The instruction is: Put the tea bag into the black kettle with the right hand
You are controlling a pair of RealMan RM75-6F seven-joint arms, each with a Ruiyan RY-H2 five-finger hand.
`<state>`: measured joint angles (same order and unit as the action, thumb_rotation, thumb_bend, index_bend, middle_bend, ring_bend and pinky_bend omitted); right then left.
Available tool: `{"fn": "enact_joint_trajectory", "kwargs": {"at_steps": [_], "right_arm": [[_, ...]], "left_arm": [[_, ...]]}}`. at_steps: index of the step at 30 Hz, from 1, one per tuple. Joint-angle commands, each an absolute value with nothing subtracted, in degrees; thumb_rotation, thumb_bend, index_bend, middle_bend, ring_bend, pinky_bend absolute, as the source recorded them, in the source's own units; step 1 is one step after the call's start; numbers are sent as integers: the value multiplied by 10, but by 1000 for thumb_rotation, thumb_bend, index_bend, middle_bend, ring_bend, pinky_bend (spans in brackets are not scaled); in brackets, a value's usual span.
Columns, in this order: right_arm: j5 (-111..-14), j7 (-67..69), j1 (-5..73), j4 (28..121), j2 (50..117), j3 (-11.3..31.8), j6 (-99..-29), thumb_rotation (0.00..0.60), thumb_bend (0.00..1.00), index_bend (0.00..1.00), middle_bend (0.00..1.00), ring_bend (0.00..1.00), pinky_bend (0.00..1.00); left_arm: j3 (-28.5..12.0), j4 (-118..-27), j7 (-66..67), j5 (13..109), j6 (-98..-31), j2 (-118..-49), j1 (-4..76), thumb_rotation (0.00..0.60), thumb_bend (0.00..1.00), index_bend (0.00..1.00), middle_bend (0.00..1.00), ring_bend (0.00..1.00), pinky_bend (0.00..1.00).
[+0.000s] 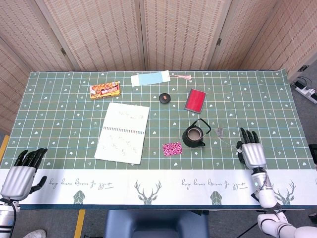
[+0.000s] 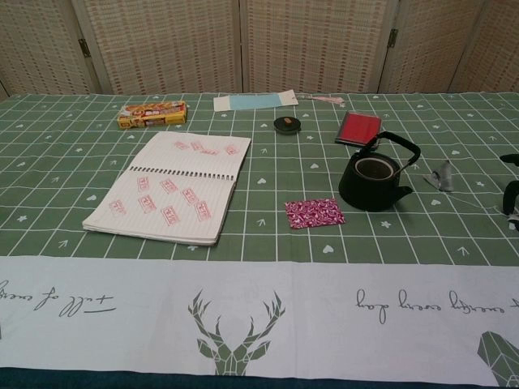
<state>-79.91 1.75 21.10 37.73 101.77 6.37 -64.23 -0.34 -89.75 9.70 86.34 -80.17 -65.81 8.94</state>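
Note:
The black kettle (image 1: 193,135) (image 2: 375,178) stands lidless and upright right of the table's middle. The small grey tea bag (image 1: 220,132) (image 2: 442,175) lies on the cloth just right of the kettle, its thin string trailing toward my right hand. My right hand (image 1: 251,151) lies flat near the right front of the table, fingers apart and pointing away, empty; only its fingertips (image 2: 511,194) show at the chest view's right edge. My left hand (image 1: 22,171) hovers over the front left corner, empty with fingers spread.
A spiral notebook (image 1: 123,132) lies open left of the kettle, a pink patterned packet (image 1: 172,148) just in front of it. Behind sit a red case (image 1: 195,100), a small black lid (image 1: 165,97), a snack box (image 1: 105,89) and a blue-white bookmark (image 1: 151,78).

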Motion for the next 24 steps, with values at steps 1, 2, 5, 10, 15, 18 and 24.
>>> {"fn": "enact_joint_trajectory", "kwargs": {"at_steps": [1, 2, 5, 10, 15, 18, 24], "right_arm": [[-798, 17, 213, 376, 1018, 65, -641, 600, 442, 466, 9, 0, 0], [-798, 17, 213, 376, 1019, 65, -641, 600, 442, 467, 10, 0, 0], [-798, 15, 216, 376, 1020, 66, -640, 600, 443, 480, 16, 0, 0], [-797, 10, 218, 370, 1025, 67, -639, 600, 443, 537, 51, 0, 0], [-794, 5, 219, 363, 1029, 69, -637, 600, 442, 572, 66, 0, 0], [-793, 7, 220, 364, 1028, 70, -638, 600, 442, 585, 70, 0, 0], [-796, 12, 218, 376, 1019, 71, -652, 600, 442, 625, 94, 0, 0]], "left_arm": [[-4, -897, 99, 863, -804, -659, 88, 600, 330, 9, 67, 104, 74], [-4, -896, 100, 863, -805, -659, 88, 600, 330, 8, 67, 104, 74], [-7, -895, 105, 860, -809, -662, 87, 600, 330, 8, 67, 105, 74], [-8, -893, 107, 860, -810, -664, 87, 600, 330, 7, 67, 108, 74], [-8, -890, 108, 863, -814, -666, 86, 600, 330, 0, 67, 110, 73], [-8, -889, 106, 865, -816, -667, 85, 600, 330, 0, 67, 110, 73], [-7, -887, 102, 869, -817, -667, 85, 600, 330, 0, 67, 110, 74]]}}
